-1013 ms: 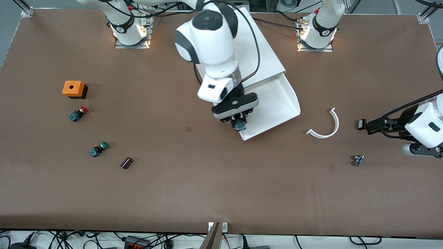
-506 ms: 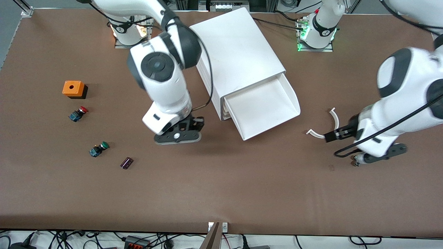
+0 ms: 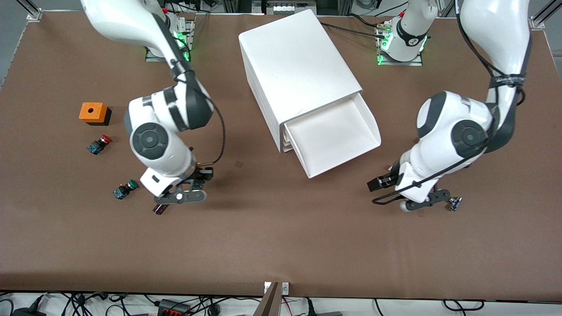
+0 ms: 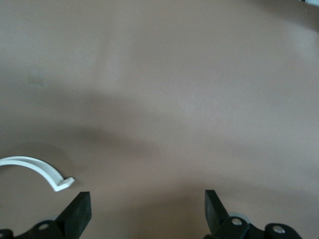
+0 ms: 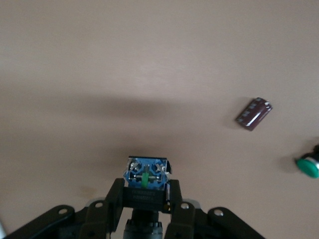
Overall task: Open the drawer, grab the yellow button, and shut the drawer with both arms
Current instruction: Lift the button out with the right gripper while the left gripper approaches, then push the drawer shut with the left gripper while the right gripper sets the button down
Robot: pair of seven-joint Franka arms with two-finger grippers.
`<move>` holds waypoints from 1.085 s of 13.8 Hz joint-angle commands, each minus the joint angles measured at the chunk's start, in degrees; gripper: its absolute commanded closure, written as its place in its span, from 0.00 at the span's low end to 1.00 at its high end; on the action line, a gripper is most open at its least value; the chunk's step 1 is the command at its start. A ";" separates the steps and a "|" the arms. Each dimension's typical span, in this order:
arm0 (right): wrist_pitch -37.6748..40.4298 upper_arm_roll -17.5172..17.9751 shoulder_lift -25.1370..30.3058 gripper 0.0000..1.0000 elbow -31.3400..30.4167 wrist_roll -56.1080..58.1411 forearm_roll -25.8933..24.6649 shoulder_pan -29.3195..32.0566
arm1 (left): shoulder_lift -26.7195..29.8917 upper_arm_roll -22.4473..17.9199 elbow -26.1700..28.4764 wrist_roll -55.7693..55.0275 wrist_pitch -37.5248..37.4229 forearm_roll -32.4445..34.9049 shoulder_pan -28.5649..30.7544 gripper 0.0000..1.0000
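Observation:
The drawer [image 3: 333, 136], uppermost in the white cabinet [image 3: 298, 61], stands pulled out and looks empty. My right gripper [image 3: 181, 196] is over the table beside the green-capped button [image 3: 125, 188], toward the right arm's end. In the right wrist view it [image 5: 146, 191] is shut on the button [image 5: 146, 179]. Only the button's blue-and-black body shows; its cap is hidden. My left gripper [image 3: 419, 202] is over the table beside the open drawer, toward the left arm's end. In the left wrist view it [image 4: 147, 214] is open and empty.
An orange box [image 3: 93, 112], a red-capped button [image 3: 100, 144] and a dark cylinder [image 3: 160, 208] lie toward the right arm's end. A small part [image 3: 454, 203] lies by the left gripper. A white curved strip [image 4: 35, 169] lies under the left arm.
My right gripper has carried the button from over the drawer to beside the green-capped button. My left arm has swung in from the table's end toward the drawer.

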State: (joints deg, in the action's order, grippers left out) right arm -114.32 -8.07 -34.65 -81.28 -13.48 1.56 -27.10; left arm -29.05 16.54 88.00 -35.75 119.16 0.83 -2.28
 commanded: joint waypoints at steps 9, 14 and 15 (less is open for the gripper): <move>-23.20 1.22 10.31 1.00 -30.85 14.79 0.72 5.04 | 4.96 10.87 11.57 -17.61 -0.85 -0.91 0.70 0.00; -26.48 1.92 9.35 1.00 -33.51 15.58 0.72 4.78 | 5.23 15.97 11.58 -17.60 -9.11 -1.18 0.88 0.00; -26.83 1.92 8.65 1.00 -33.42 15.67 0.72 4.95 | 5.23 17.19 11.58 -17.60 -10.08 -1.18 0.88 0.00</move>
State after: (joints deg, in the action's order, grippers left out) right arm -139.86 -6.96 -27.14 -112.88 0.26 1.59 -22.87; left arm -25.92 31.42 97.67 -53.23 111.19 0.82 -2.44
